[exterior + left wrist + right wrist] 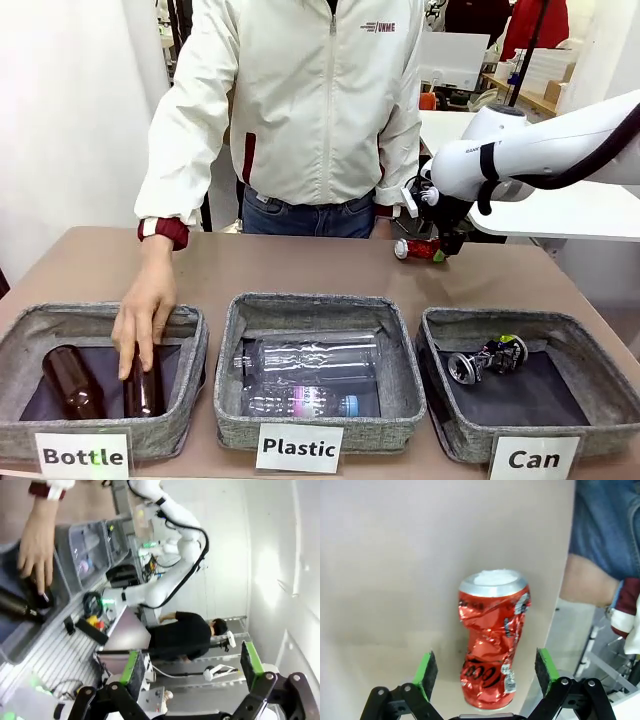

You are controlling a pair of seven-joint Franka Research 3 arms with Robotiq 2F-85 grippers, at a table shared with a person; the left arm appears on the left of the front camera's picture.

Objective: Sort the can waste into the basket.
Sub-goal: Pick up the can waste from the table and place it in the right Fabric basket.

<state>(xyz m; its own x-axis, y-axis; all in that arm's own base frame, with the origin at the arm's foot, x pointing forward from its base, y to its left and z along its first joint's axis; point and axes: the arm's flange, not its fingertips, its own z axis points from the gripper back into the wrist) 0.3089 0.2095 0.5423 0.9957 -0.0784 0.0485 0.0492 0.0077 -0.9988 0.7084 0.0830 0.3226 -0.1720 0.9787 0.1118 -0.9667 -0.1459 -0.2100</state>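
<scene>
Crushed red can lying on the surface, between the right gripper's wide-spread fingers; probably light, thin-walled, slippery, so best pinched across its dented waist. Left gripper likewise wide, empty.

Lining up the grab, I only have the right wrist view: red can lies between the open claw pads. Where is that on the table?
Observer: The red crushed can lies at the table's far edge, right of the person, beyond the Can basket.
Operator: Anything in that basket?
Observer: Yes, the dark crushed can already lies on its bottom.
Operator: Person's hand clear?
Observer: One hand rests on a brown bottle in the Bottle basket, far from the right claw.
Operator: Left claw?
Observer: The left claw is open, holding nothing.
</scene>
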